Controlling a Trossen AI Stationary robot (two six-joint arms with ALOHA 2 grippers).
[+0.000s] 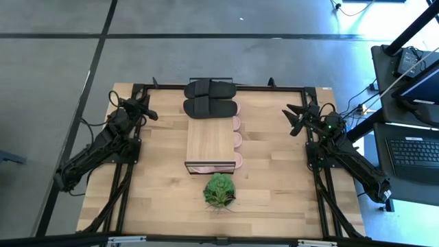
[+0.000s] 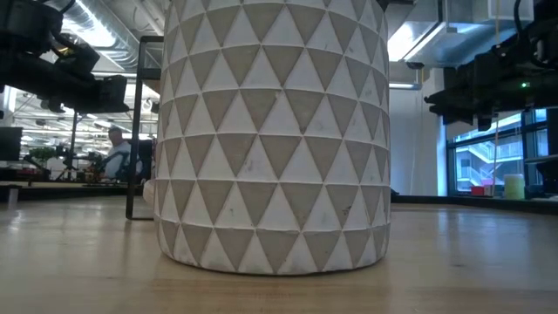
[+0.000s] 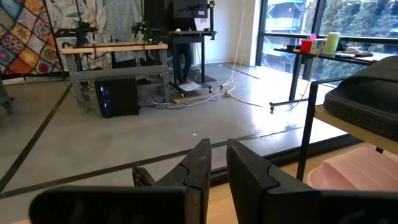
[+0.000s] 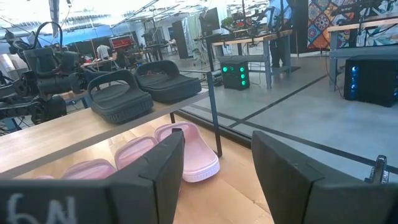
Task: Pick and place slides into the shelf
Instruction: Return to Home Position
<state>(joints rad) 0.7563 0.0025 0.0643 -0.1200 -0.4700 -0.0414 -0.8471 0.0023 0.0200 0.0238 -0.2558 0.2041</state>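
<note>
- High view: shows the left pincer (image 1: 142, 106) and the right pincer (image 1: 295, 118) hanging on either side of the shelf (image 1: 211, 140), both well apart from it. Places two black slides (image 1: 210, 108) on the plank's far end, between the pincers, and pink slides (image 1: 237, 142) peeping from under the plank on the right pincer's side. Could knock a black slide off if either arm swings inward on its way home, since light foam on smooth wood probably skids easily.
- Low view: offers mostly the plant pot (image 2: 272, 131), pale, matte and pressed with triangles. Hides most of the shelf and slides, so would give little warning of a bump.
- Left wrist view: shows the left pincer (image 3: 219, 171) parted by a mere slit, gripping nothing. Puts a soft-looking pink slide (image 3: 357, 171) and a rounded black one just ahead, beside a thin dark frame leg (image 3: 306, 124) that could catch a finger.
- Right wrist view: shows the right pincer (image 4: 217, 162) half open and empty. Sets chunky moulded black slides (image 4: 121, 93) ahead on the light-wood plank, pink ones beneath.
</note>
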